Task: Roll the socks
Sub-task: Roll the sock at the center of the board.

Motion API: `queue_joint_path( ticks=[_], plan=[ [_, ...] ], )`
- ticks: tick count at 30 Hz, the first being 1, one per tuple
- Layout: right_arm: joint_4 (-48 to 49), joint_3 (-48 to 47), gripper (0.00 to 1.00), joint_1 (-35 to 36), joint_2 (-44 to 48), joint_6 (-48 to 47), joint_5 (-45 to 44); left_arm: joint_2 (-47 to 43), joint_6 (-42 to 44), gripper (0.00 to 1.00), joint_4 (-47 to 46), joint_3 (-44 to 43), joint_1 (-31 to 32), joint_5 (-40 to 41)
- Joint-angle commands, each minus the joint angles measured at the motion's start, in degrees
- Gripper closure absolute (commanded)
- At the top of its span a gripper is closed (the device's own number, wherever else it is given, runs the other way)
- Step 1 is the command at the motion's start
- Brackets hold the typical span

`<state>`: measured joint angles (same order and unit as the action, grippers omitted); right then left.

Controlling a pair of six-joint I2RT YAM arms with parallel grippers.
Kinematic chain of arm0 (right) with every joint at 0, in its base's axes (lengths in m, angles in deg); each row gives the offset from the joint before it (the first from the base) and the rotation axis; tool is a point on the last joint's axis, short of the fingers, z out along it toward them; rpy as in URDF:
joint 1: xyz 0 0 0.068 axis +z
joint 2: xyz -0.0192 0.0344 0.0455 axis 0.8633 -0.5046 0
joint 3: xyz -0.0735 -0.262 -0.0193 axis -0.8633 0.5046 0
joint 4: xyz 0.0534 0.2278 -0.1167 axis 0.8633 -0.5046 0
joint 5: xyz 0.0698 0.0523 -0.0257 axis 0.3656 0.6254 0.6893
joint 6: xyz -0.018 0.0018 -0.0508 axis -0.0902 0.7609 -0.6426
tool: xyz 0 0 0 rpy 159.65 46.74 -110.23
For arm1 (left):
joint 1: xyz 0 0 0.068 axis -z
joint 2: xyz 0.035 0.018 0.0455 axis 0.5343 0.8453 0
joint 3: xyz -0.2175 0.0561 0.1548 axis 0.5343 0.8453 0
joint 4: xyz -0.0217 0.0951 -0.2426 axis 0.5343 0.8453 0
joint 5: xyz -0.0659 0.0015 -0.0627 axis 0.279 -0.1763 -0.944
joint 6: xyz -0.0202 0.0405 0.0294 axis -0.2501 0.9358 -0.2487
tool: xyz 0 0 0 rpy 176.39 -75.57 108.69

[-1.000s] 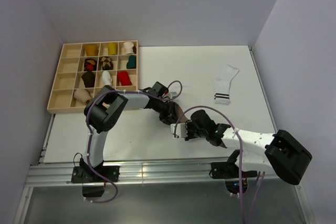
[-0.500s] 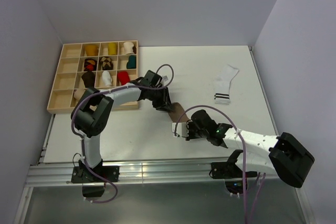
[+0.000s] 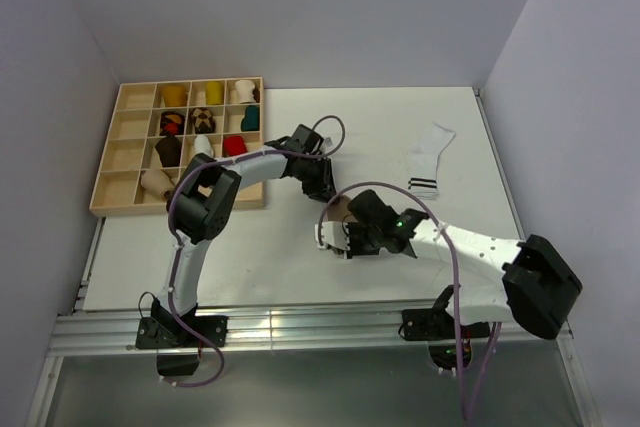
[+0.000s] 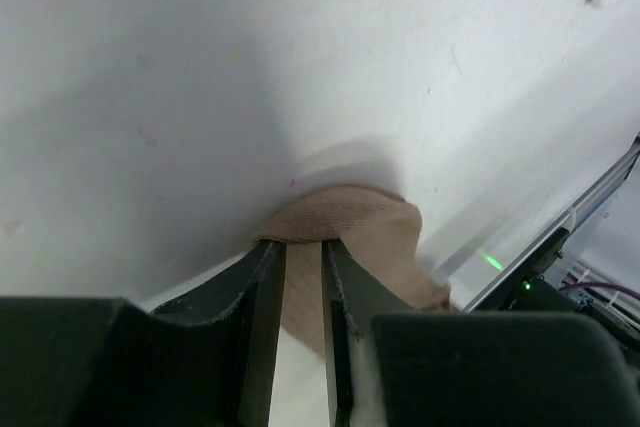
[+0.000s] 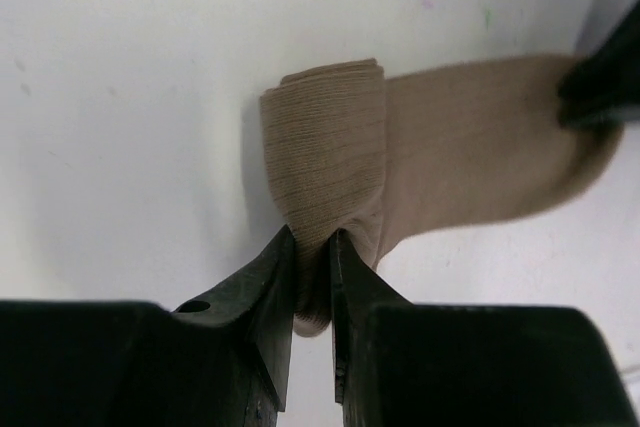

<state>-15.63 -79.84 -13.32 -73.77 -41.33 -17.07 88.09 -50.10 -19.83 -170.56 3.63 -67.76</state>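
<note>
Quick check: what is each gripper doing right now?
Left gripper: fingers nearly together at the brown sock's toe; grip cannot be told.
Right gripper: closed on the brown sock's rolled end.

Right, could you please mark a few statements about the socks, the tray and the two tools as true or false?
1. The right tool grips the rolled end of the brown sock. True.
2. The brown sock is rolled up completely. False: only one end is rolled, and the rest lies flat.
3. The white sock lies unrolled on the table, apart from both arms. True.
4. The wooden tray holds nothing. False: several compartments contain rolled socks.
5. The left tool hangs over the tray. False: it is at the brown sock's flat end, with fabric between its fingers.
</note>
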Motion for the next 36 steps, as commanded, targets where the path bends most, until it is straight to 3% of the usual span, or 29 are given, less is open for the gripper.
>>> queue_joint_path(
  ticks=[1, 5, 14, 19, 25, 31, 33, 36],
  plan=[
    [-12.7, -7.9, 0.83, 0.3, -4.8, -0.6, 7.5, 2.9, 3.2, 0.74, 3.3, -4.5, -0.1, 2.3],
    [-20.0, -14.3, 0.82, -1.6, -14.2, -2.0, 13.5, 4.5, 3.5, 0.74, 3.6, -7.0, 0.0, 2.1],
    [-33.0, -26.0, 0.82, -13.8, -36.2, -8.2, 25.8, 1.9, 3.5, 0.72, 0.9, -5.5, -0.5, 2.1],
    [-39.0, -31.7, 0.82, -18.5, -44.2, -10.1, 30.0, -4.2, 3.9, 0.58, -5.4, -0.6, -0.5, 2.8],
    [-42.2, -35.9, 0.81, -20.6, -48.4, -7.2, 30.9, -14.8, -0.8, 0.45, -19.3, 11.1, -1.1, 4.8],
    [-44.6, -39.1, 0.81, -21.1, -52.6, -4.3, 29.6, -25.2, -0.8, 0.43, -27.9, 22.2, -1.1, 11.9],
    [-46.1, -40.8, 0.81, -21.1, -53.9, -3.4, 30.3, -33.1, -4.0, 0.42, -36.6, 33.5, -1.1, 18.1],
    [-44.9, -40.7, 0.8, -21.2, -53.8, -2.4, 30.4, -40.3, -4.8, 0.4, -46.2, 44.7, -1.2, 19.8]
  ],
)
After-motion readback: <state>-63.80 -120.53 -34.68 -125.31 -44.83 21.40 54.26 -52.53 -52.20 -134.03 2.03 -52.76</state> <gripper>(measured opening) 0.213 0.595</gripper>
